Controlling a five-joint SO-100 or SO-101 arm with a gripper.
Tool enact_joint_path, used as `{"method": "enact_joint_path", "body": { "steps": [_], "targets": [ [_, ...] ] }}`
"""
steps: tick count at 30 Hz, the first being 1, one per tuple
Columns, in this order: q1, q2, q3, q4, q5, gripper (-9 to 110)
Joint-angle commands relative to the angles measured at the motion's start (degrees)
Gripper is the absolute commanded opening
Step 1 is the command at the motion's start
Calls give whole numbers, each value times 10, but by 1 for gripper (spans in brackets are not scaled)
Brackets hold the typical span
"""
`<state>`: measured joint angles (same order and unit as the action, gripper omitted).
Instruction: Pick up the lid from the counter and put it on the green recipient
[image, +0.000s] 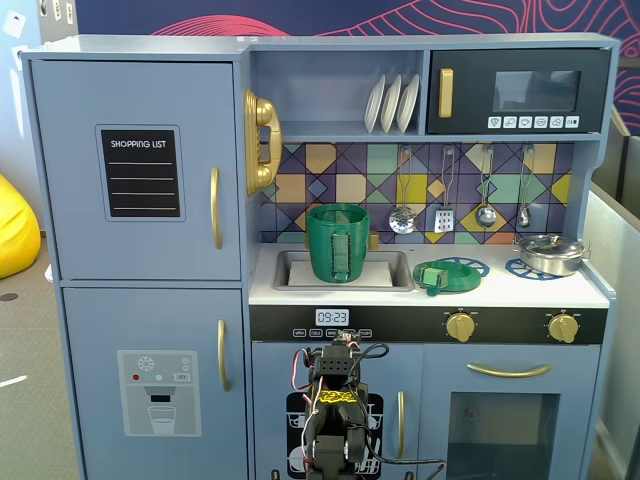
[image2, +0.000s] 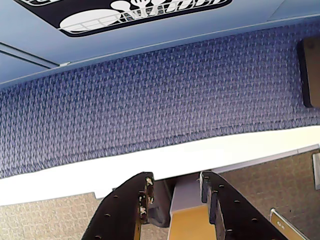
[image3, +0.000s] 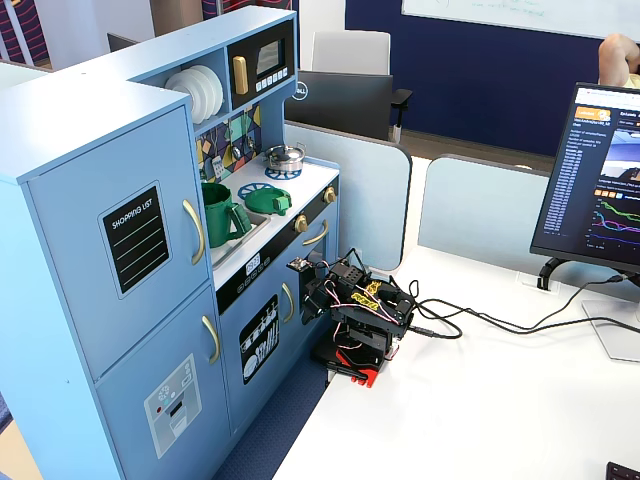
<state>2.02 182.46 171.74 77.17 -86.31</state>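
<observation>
The green lid (image: 447, 274) lies flat on the white counter, over a blue burner ring, with its square knob at its left front. It also shows in the other fixed view (image3: 268, 200). The tall green recipient (image: 338, 243) stands in the sink to the lid's left, ribbed handle strip facing front, top uncovered; it also shows from the side (image3: 218, 213). My arm (image: 335, 400) is folded low in front of the kitchen's lower doors, far below both. In the wrist view my gripper (image2: 176, 175) points down at blue carpet, its jaws apart with nothing between them.
A shiny steel pot (image: 550, 253) with its lid sits on the right burner. Utensils (image: 445, 190) hang above the counter. The arm's base (image3: 352, 365) stands on a white table edge (image3: 480, 400) with cables; a monitor (image3: 605, 175) stands at the right.
</observation>
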Motion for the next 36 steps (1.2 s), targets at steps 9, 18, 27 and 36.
{"method": "enact_joint_path", "body": {
  "steps": [9,18,27,36],
  "targets": [
    [43,-4,0,105,-28,0],
    [177,-126,-171,-135,-52,0],
    [351,-290,-386,-477,-44,37],
    [352,-384,-381,-735,-72,43]
  ]
}}
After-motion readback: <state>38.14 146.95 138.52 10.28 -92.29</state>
